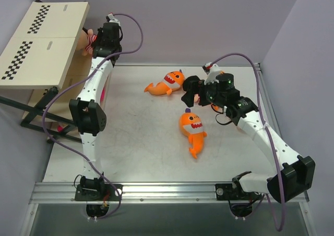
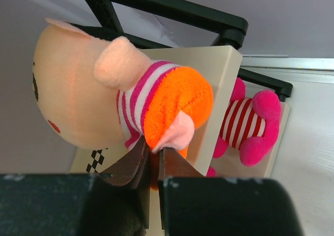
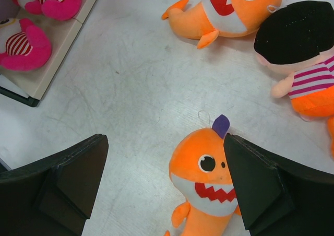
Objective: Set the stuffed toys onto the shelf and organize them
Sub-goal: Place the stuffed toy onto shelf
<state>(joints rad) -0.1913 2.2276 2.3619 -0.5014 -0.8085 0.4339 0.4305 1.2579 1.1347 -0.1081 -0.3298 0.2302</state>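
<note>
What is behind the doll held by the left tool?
A cream shelf board and the black frame; beyond, a pink striped toy on a lower board. The doll hides the rest of the shelf.

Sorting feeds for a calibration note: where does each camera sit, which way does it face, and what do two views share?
Top external: high behind the robot, looking down on the table; both arms show.
Left wrist: on the left arm, facing the shelf; its shut fingers pinch a striped doll.
Right wrist: on the right arm, looking down; its open fingers frame a shark.
Shared: that shark also shows in the top view.
</note>
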